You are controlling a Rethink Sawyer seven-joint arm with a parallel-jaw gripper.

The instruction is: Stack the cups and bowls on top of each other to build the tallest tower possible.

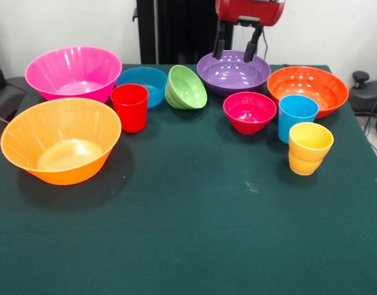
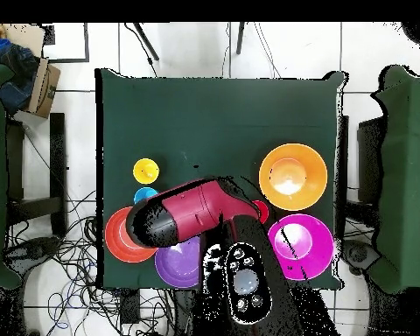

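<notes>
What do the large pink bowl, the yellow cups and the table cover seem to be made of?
Pink bowl: probably plastic, glossy and slightly translucent, with light streaks on its wall.
Yellow cups: likely smooth plastic, uniform colour, soft sheen.
Table cover: looks like matte dark green cloth, no reflections.

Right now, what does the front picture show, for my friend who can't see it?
A robot's open black gripper hangs over a glossy purple plastic bowl at the back of a green-clothed table. Seven more colourful bowls and red, blue and yellow cups stand there, the green bowls and the yellow cups stacked in pairs.
</notes>
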